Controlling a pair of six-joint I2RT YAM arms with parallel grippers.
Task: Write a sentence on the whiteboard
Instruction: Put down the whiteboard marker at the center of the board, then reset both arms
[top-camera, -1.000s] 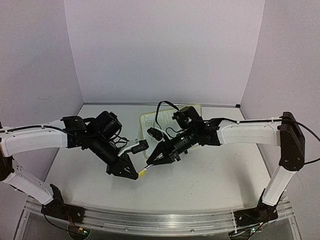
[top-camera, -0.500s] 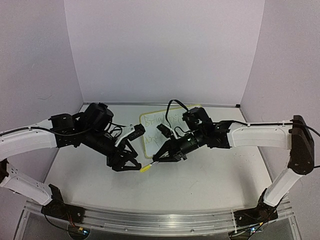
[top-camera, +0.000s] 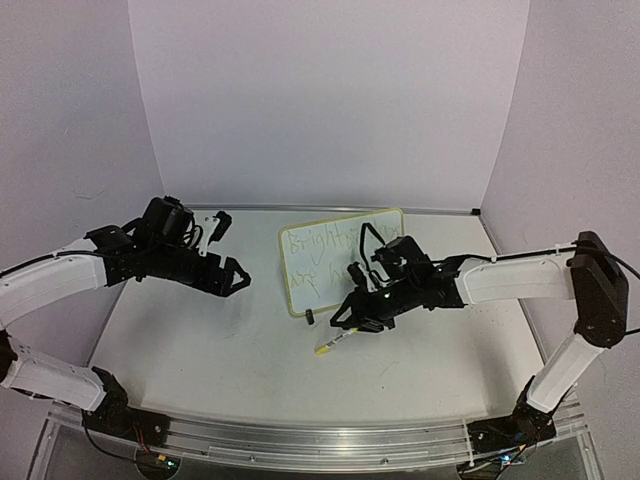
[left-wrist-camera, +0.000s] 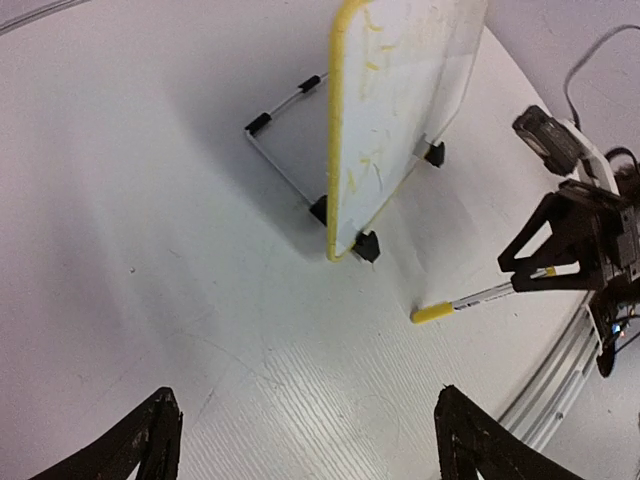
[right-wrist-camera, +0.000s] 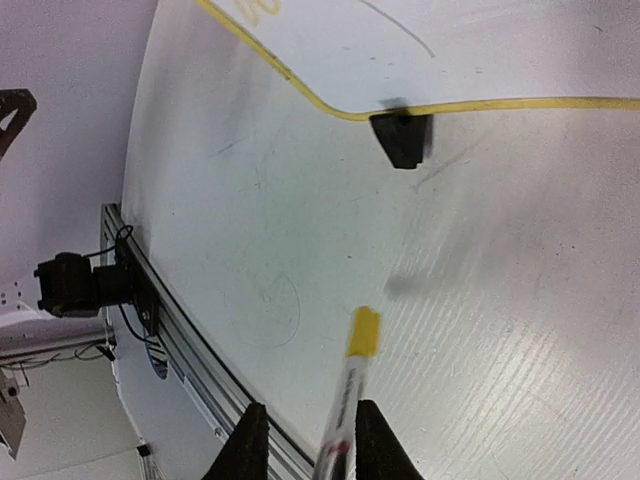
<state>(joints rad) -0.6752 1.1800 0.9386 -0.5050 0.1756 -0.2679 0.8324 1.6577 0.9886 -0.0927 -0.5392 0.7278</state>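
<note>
The two arms no longer meet in the middle of the frame. The left fingers (left-wrist-camera: 145, 440) have pulled away to the left side and stand spread wide with nothing between them. The right fingers (right-wrist-camera: 372, 445) have come down low to the worktop (top-camera: 250, 350), just below the whiteboard's (top-camera: 330, 285) lower edge. They are parted a little around the marker (top-camera: 335, 343). The right wrist view shows a gap on one side of its barrel, so the marker looks let go rather than pinched. It has a yellow cap on its outer end.

The whiteboard stands propped on its black feet at the centre of the frame, and the sentence (top-camera: 315, 240) runs in two faint yellowish lines across its face. With the marker capped and laid down, the writing seems finished, and only the arms' retreat appears to remain.
</note>
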